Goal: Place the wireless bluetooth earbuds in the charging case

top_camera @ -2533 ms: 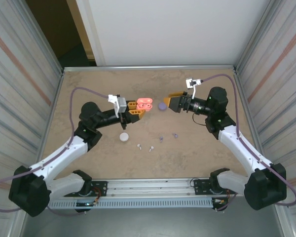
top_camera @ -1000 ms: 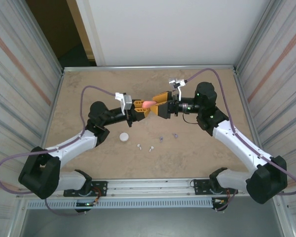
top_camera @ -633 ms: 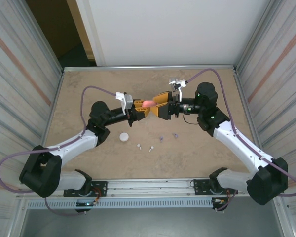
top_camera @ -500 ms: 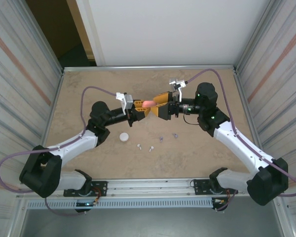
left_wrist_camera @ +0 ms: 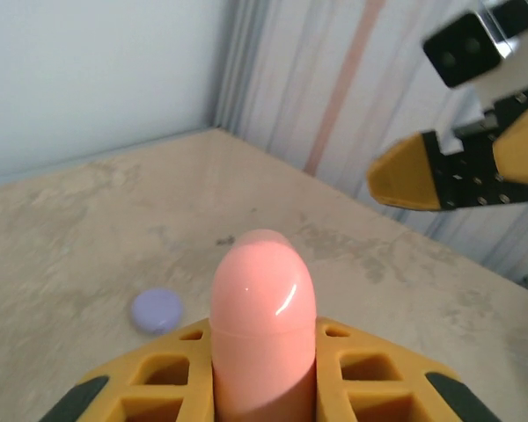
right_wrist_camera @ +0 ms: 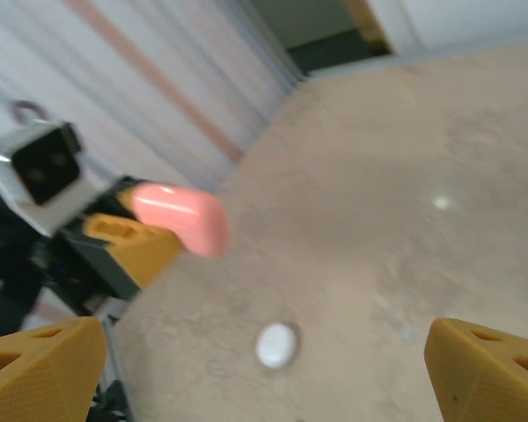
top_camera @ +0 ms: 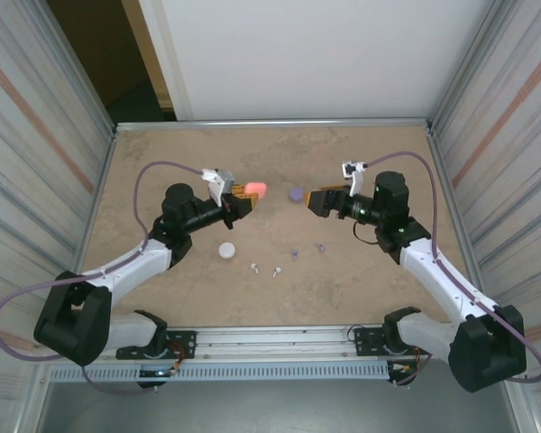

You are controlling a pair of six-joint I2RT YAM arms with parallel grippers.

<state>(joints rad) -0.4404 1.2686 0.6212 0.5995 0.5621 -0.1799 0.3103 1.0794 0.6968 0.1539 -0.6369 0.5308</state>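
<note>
aloft, glossy pebble-round coral case [left_wrist_camera: 262, 299] pinched in latticed yellow left claw [top_camera: 241, 192].

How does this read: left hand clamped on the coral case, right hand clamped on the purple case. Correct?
Not quite. The left hand is clamped on the coral case, but the right hand is open and empty; the top external view shows the purple case on the table.
</note>
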